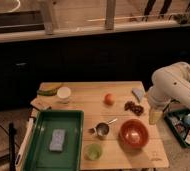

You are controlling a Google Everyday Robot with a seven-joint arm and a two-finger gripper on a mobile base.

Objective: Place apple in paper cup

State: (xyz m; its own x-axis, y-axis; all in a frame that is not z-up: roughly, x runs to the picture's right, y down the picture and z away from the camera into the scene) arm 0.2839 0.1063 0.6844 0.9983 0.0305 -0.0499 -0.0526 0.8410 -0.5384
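In the camera view, we see the apple (109,99) lying on the worktop (88,97) toward the far middle, well apart from the paper cup (64,93) at the far left. The gripper (155,116) hangs at the worktop's right edge, jaws apart and holding nothing, just right of the grapes (134,107).

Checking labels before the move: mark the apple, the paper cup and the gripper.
apple (109,99): camera view, middle of the fruit.
paper cup (64,93): camera view, centre of its pale inside.
gripper (154,116): camera view, its lower end, right of the grapes (134,107).
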